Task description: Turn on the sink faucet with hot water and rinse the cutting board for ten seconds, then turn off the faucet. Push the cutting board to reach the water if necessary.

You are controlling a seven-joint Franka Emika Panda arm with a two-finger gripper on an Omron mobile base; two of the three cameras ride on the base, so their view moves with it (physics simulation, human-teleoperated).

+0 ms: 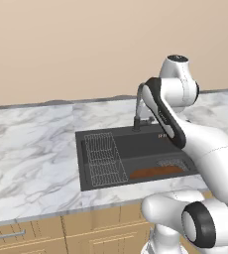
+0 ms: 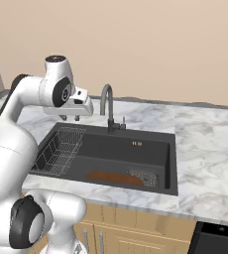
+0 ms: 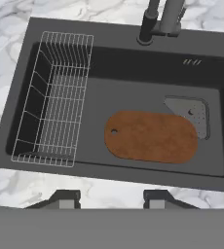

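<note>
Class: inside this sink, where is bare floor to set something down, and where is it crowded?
Bare floor of the sink lies between wire rack and cutting board, and behind the board toward the faucet. It is crowded where the board overlaps the drain strainer.

No legible text, label, brand or number. Small pale marks on the rear inner wall of the sink (image 3: 128,73) are too small to read.

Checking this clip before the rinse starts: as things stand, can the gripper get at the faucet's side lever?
Probably yes. The gripper hangs open above the sink's left part, and nothing stands between it and the sink faucet. The cutting board and wire rack lie low in the basin.
</note>
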